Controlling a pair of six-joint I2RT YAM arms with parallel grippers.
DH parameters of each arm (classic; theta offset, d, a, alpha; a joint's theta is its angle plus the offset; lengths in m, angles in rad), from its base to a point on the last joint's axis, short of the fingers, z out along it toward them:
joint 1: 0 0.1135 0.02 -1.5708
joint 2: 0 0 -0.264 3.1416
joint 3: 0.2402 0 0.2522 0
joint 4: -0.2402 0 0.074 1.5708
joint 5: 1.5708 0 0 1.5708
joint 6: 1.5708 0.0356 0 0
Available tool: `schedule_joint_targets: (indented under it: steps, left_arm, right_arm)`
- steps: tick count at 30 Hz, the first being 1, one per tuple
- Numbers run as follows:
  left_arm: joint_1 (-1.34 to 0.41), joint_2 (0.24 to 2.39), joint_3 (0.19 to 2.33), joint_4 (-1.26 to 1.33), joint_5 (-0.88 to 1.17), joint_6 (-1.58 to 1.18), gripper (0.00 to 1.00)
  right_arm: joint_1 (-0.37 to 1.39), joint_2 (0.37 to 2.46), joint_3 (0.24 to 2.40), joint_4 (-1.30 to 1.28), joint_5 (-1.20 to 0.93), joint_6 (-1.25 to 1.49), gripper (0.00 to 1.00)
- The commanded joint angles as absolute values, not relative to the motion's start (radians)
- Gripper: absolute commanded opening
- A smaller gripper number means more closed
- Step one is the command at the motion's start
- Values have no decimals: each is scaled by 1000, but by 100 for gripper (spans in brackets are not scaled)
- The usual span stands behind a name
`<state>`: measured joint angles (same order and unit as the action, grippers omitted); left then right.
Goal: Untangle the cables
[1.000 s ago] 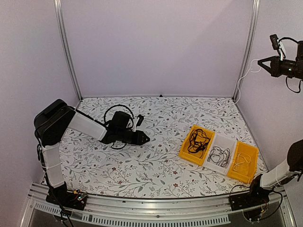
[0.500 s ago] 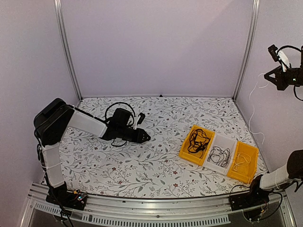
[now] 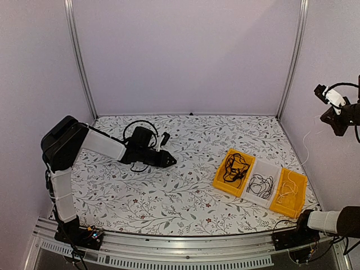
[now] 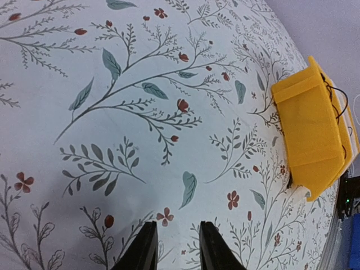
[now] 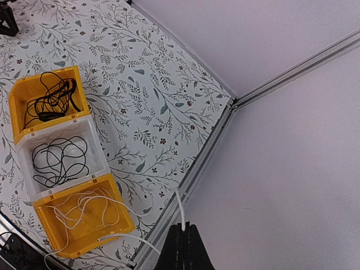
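High at the right my right gripper (image 3: 336, 119) is shut on one end of the white cable (image 5: 181, 209), seen up close in the right wrist view at the gripper (image 5: 183, 229). The cable hangs down into the near yellow bin (image 5: 121, 225), where most of it lies looped (image 3: 289, 191). Black cables lie in the far yellow bin (image 3: 232, 166) and the white bin (image 3: 260, 183). My left arm's own black wiring loops at its gripper. My left gripper (image 3: 169, 160) hovers low over the patterned table, open and empty (image 4: 177, 244).
The three bins stand in a row at the right of the floral table (image 3: 185, 197); the far yellow bin (image 4: 315, 129) shows in the left wrist view. Metal frame posts (image 3: 292, 56) rise at the back corners, with walls close on all sides.
My right gripper has come down along the right wall, still holding the white cable's end. The left gripper has shifted slightly back; its jaws stay the same width.
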<state>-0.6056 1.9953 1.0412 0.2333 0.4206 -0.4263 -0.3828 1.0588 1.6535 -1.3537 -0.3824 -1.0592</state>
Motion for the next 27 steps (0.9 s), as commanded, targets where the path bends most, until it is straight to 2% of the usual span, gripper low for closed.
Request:
schedule_joint_targets:
  steps: [1, 10, 14, 19, 23, 27]
  left_arm:
    - [-591, 2013, 1045, 234, 436, -412, 29]
    - [-588, 1999, 1020, 250, 423, -431, 29]
    - [-588, 1978, 1002, 254, 412, -436, 29]
    - [-586, 1942, 968, 255, 392, -445, 29]
    - [-586, 1912, 937, 253, 374, -445, 29]
    - [-587, 1895, 918, 256, 365, -450, 29]
  right_arm:
    - [-388, 1021, 1536, -1370, -315, -1189, 0]
    - [-388, 916, 1178, -1368, -397, -1418, 0]
    - [-379, 949, 1065, -1366, -457, -1428, 0]
    - [-322, 1030, 924, -1331, -395, -1392, 0]
    - [-301, 1056, 871, -1370, -341, -1427, 0]
    - [-295, 971, 888, -1371, -278, -1467, 0]
